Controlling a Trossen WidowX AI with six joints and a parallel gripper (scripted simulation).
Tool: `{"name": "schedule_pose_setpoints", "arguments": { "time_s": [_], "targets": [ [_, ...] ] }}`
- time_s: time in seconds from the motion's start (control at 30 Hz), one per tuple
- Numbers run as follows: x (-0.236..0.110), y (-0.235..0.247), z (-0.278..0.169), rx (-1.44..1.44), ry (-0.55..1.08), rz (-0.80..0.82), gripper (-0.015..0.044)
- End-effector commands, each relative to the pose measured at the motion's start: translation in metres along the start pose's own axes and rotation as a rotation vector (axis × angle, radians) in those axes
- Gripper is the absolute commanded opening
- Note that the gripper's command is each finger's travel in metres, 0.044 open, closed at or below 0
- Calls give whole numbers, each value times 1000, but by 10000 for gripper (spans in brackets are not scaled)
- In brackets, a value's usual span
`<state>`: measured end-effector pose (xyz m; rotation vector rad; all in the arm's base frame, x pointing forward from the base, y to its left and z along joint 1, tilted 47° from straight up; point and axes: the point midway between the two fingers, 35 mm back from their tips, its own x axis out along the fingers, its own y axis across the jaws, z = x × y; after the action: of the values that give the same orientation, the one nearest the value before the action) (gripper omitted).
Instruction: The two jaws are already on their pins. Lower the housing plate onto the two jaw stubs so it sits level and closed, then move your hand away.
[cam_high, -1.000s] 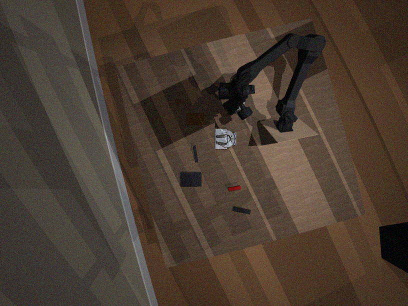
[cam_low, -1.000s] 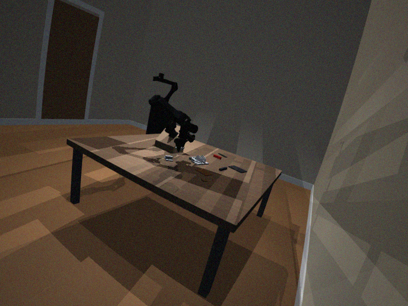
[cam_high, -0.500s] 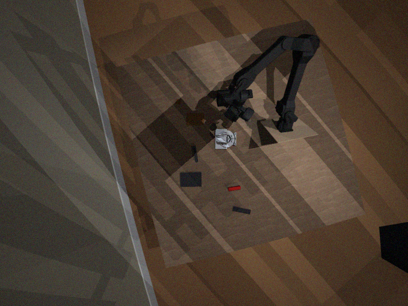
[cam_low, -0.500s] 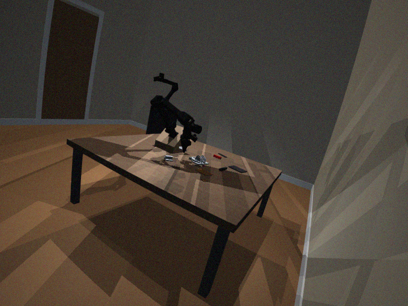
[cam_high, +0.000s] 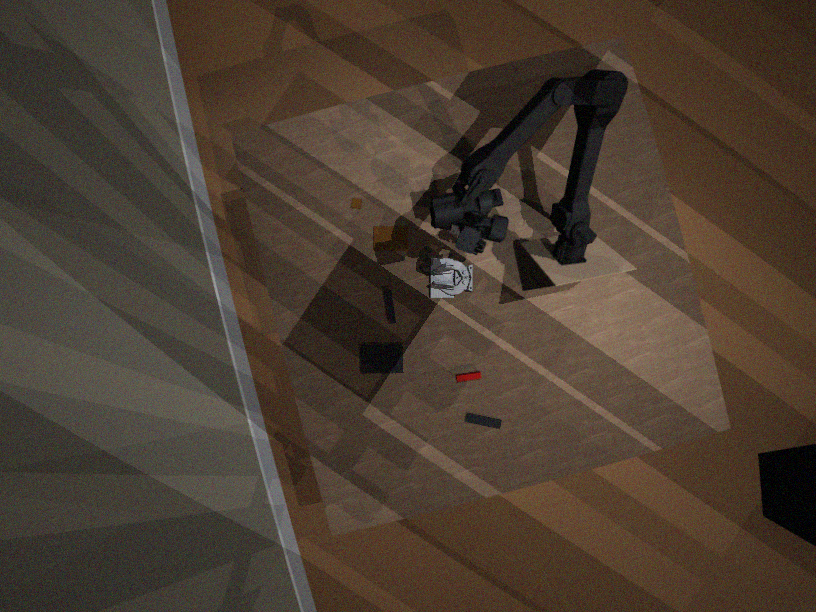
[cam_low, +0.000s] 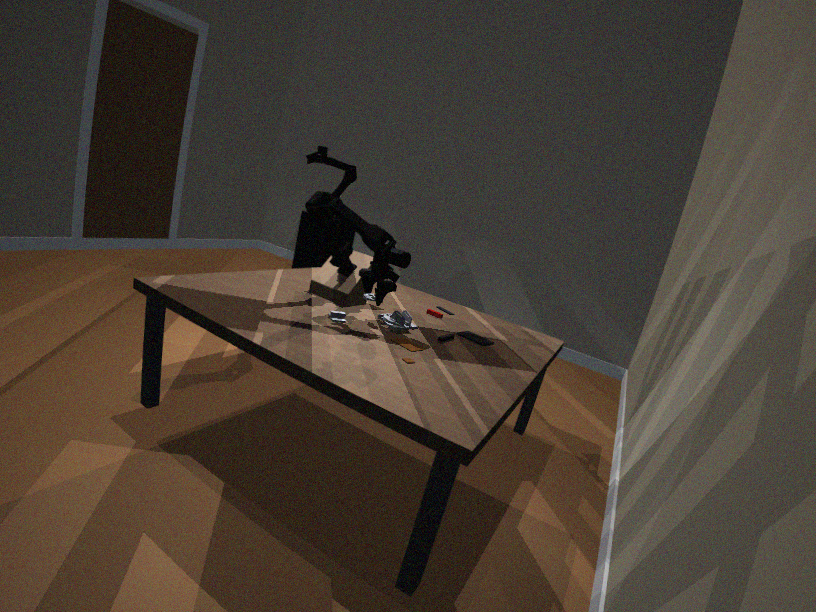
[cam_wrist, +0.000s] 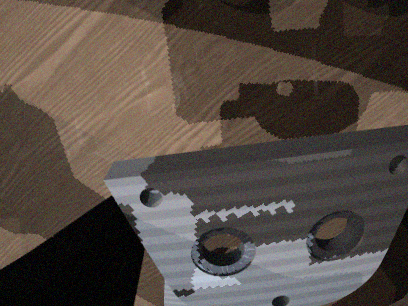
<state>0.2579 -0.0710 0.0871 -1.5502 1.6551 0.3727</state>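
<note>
The housing plate (cam_wrist: 280, 270) (cam_low: 370, 297) is a silvery plate with two large ringed holes and smaller holes. My gripper (cam_high: 471, 247) (cam_low: 377, 296) is shut on it, and a dark finger shows at the plate's left in the wrist view. The plate is up off the table. The silver base (cam_high: 435, 290) (cam_low: 408, 327) with the two upright jaws (cam_high: 452, 276) (cam_low: 399, 318) stands on the table. In the top view my gripper is just above and right of the base; the plate is not clearly visible there. The jaws and stubs are outside the wrist view.
A silver block (cam_low: 337, 316) stands left of the base in the exterior view. An orange pad (cam_high: 387, 235) (cam_low: 413, 347) and small orange square (cam_high: 355, 202) (cam_low: 408, 361) lie nearby. A black block (cam_high: 381, 357) (cam_low: 475, 337), red bar (cam_high: 468, 377) (cam_low: 434, 313) and two dark bars (cam_high: 389, 304) (cam_high: 483, 420) lie farther off.
</note>
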Motion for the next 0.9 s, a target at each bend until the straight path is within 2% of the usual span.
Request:
{"name": "schedule_pose_setpoints", "arguments": {
  "time_s": [0.0, 0.87],
  "targets": [
    [-1, -1, 7, -94, -1, -5, 351],
    [0, 7, 51, -754, 9, -2, 351]
  ]
}}
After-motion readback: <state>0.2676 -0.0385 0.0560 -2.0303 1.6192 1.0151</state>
